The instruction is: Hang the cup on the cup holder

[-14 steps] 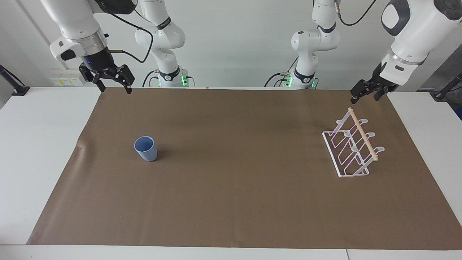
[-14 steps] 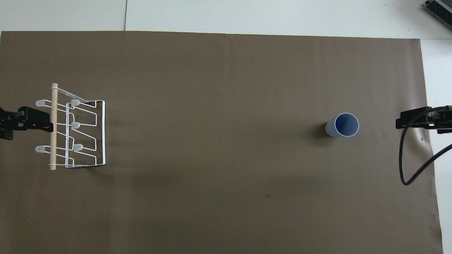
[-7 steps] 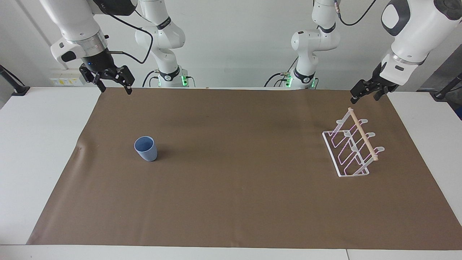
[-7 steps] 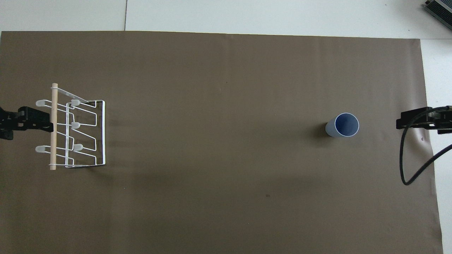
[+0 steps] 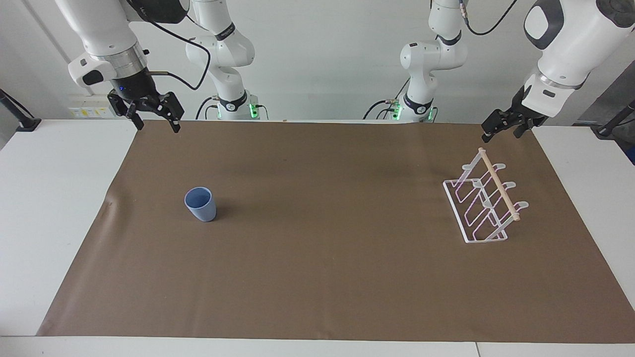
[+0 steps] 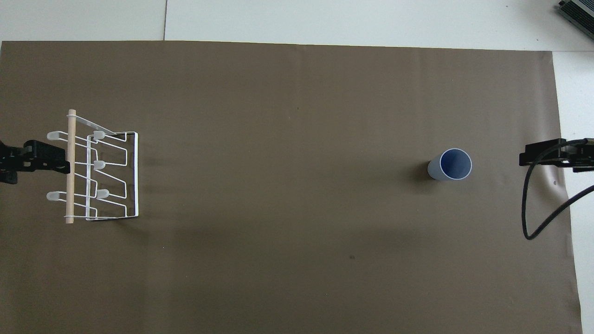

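The light-blue cup (image 5: 201, 204) stands upright, mouth up, on the brown mat toward the right arm's end; it also shows in the overhead view (image 6: 450, 164). The white wire cup holder (image 5: 483, 206) with a wooden dowel on top stands toward the left arm's end, and no cup hangs on it (image 6: 100, 171). My right gripper (image 5: 156, 121) hangs open and empty above the mat's edge at the right arm's end, well apart from the cup (image 6: 540, 157). My left gripper (image 5: 502, 133) hangs open and empty over the mat just beside the holder's dowel (image 6: 44, 155).
The brown mat (image 5: 317, 277) covers most of the white table (image 5: 54, 198). A black cable (image 6: 529, 208) loops down from the right arm over the mat's edge. A dark device corner (image 6: 577, 11) lies past the mat's corner farthest from the robots.
The right gripper has shifted slightly and its cable loop has swung a little. The cup, the holder and the left arm have not moved.
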Action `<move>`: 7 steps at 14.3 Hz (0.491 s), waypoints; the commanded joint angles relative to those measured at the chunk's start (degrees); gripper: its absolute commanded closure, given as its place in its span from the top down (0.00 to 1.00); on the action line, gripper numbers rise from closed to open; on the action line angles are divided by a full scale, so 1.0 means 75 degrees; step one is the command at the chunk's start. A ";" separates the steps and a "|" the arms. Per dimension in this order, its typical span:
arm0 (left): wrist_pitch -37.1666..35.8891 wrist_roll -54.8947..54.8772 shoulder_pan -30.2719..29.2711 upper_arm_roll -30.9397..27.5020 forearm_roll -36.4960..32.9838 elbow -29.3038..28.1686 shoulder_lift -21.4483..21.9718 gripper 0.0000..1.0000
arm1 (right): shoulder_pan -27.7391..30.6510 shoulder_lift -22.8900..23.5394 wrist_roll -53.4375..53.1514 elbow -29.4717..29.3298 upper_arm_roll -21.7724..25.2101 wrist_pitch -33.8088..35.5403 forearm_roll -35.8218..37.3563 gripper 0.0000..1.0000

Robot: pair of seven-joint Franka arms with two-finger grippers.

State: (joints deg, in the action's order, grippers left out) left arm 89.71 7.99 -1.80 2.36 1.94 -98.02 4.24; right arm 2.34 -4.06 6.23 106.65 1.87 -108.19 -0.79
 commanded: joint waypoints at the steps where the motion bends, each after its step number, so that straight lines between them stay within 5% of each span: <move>1: 0.0027 0.0024 0.0006 -0.0021 -0.0012 -0.0067 0.0103 1.00 | 0.0274 0.0457 0.0749 0.0427 -0.0062 -0.0748 -0.0047 1.00; 7: 0.0039 0.0024 0.0006 -0.0021 -0.0012 -0.0067 0.0103 1.00 | 0.0240 0.1444 0.1208 0.1035 -0.0074 -0.2153 -0.0047 1.00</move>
State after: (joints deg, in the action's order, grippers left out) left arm 89.71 7.99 -1.80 2.36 1.94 -98.02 4.24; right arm 4.03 7.18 13.88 111.47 1.83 -120.70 -0.79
